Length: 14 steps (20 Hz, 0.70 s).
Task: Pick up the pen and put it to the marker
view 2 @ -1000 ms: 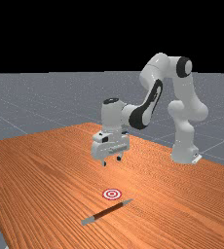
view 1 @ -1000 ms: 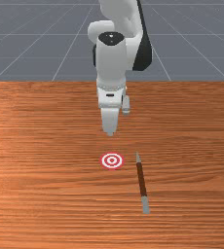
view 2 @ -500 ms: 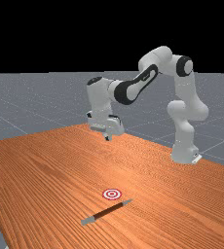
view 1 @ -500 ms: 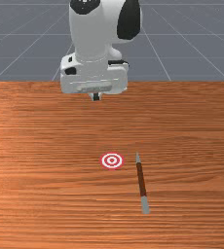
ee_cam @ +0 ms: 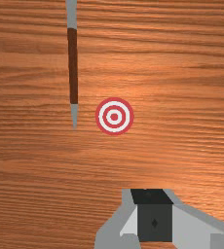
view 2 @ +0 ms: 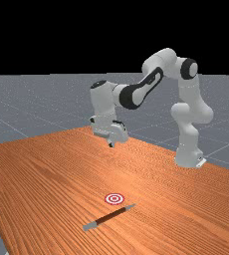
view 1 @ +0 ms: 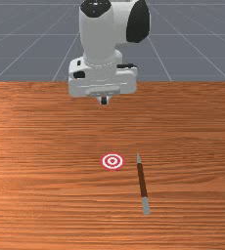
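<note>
High above the wood, my gripper (view 1: 103, 100) is at the front view's upper middle, its fingers together with nothing held. In the far view the gripper (view 2: 111, 145) hangs well above the table. The gripper (ee_cam: 154, 214) stands close together in the wrist view too. A pen with a brown barrel and grey ends (view 1: 142, 179) lies flat, its pointed end toward the arm's side. Beside that point is the marker, a red-and-white ringed disc (view 1: 112, 161), on the front view's left of the pen. The pen (ee_cam: 72, 65) and marker (ee_cam: 114, 116) do not touch.
The orange-brown table (view 1: 41, 171) stretches around the pen and marker. In the far view the arm's base (view 2: 188, 157) stands at the table's far right edge.
Since a second ago my hand has turned its broad side to the front view and risen back from the marker; its fingers have come together. Lately it shifted slightly toward the front view's right.
</note>
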Tool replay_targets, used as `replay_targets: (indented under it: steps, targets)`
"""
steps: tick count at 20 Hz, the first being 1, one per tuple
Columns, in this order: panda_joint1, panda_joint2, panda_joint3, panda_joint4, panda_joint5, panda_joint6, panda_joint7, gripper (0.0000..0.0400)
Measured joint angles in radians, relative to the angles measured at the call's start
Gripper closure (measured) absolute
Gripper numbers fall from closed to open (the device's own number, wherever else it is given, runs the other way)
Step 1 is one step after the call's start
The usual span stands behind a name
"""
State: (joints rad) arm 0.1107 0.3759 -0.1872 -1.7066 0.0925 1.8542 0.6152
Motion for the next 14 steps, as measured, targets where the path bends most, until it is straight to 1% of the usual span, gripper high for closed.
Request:
replay_targets:
  steps: [2,3,4,5,6,7,9,11,14]
  targets:
    - [0.030,0.049,0.025,0.012,-0.002,0.070,0.006,0.0400]
    - [0.044,0.075,0.035,0.015,-0.001,0.117,0.007,0.0243]
    - [0.053,0.105,0.042,0.027,0.001,0.172,0.009,0.0148]
    - [0.058,0.139,0.045,0.046,0.005,0.218,0.020,0.0090]
    - [0.061,0.180,0.045,0.072,0.010,0.259,0.038,0.0054]
    - [0.062,0.221,0.044,0.094,0.014,0.293,0.051,0.0033]
    - [0.060,0.291,0.043,0.121,0.021,0.374,0.066,0.0012]
    - [0.065,0.345,0.046,0.133,0.020,0.439,0.072,0.0004]
    - [0.086,0.411,0.056,0.135,0.013,0.480,0.079,0.0001]
